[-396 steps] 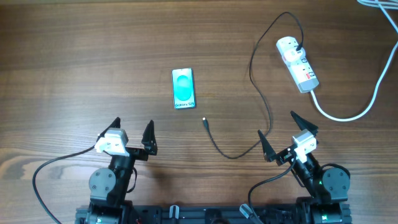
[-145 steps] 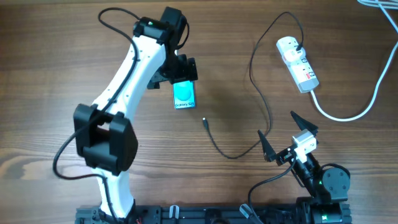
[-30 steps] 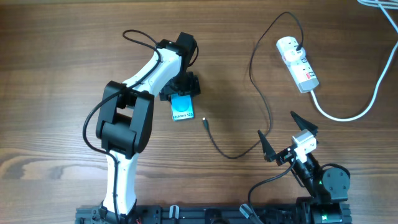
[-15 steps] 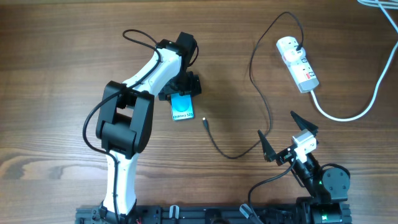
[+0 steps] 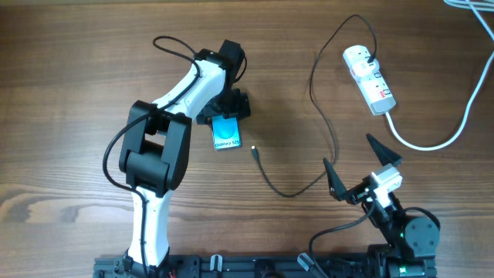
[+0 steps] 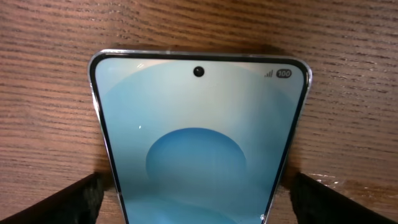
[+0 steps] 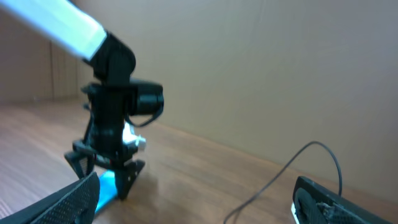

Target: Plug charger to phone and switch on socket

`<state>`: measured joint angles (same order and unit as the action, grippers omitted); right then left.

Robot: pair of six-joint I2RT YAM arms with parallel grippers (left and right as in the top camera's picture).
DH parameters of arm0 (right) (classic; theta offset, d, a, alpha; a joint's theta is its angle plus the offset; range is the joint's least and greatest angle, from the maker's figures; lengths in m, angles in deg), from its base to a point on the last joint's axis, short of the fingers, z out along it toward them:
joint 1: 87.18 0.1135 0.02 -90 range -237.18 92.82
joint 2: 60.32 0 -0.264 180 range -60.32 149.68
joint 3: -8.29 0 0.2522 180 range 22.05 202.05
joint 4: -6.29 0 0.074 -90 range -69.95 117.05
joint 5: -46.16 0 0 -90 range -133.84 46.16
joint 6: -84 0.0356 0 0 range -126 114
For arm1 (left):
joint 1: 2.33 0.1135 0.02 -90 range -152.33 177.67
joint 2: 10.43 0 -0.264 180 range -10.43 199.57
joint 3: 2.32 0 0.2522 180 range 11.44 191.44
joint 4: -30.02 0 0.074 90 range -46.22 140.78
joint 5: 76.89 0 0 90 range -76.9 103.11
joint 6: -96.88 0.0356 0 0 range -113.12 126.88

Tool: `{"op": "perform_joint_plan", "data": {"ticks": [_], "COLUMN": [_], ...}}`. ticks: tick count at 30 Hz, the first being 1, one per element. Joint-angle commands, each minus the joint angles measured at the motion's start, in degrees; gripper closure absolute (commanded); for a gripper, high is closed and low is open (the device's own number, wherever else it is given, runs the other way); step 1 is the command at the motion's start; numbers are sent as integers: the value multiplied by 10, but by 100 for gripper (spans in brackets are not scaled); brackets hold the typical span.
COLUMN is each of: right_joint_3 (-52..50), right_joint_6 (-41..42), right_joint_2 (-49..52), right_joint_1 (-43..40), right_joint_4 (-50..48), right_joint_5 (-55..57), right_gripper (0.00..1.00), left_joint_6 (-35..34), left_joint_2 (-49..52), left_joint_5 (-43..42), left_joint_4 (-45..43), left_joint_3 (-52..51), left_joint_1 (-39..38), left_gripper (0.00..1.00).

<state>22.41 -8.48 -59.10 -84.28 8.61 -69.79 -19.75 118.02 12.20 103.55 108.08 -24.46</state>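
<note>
The left tool (image 5: 226,116) stands left of the middle of the frame, over the upper end of the phone (image 5: 226,140); it is spread, with one finger (image 6: 68,200) on each side of the phone and a thin gap visible on both sides; the phone lies flat on the table (image 5: 69,69) with its cyan screen up; just right of it, not touching, the charger (image 5: 255,153) ends in its small plug; its black cable curves down, then up to the socket (image 5: 369,79) in the upper right; a thick white cord (image 5: 432,144) leaves the socket; the right tool (image 5: 347,150) is at the lower right, spread wide and holding nothing.
</note>
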Motion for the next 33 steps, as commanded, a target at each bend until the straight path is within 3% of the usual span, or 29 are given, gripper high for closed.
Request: {"op": "perform_joint_plan", "data": {"ticks": [1, 9, 16, 27, 33], "right_joint_3": [0, 28, 43, 43, 43], "right_joint_6": [123, 194, 196, 183, 165], "right_joint_2": [-3, -3, -3, -3, -3], "right_joint_1": [-2, -2, -2, -2, -2], "right_joint_4": [-14, 0, 38, 85, 111], "right_joint_5": [-12, -11, -16, -9, -7], "right_gripper": [0, 0, 0, 0, 0], "left_joint_6": [9, 9, 9, 9, 9], "left_joint_2": [27, 27, 27, 27, 27], "left_joint_5": [3, 3, 3, 3, 4], "left_joint_4": [-4, -2, -2, -2, 15], "left_joint_3": [-19, -19, -19, -19, -19], "left_joint_1": [1, 1, 1, 1, 1], "left_gripper": [9, 6, 0, 0, 9]}}
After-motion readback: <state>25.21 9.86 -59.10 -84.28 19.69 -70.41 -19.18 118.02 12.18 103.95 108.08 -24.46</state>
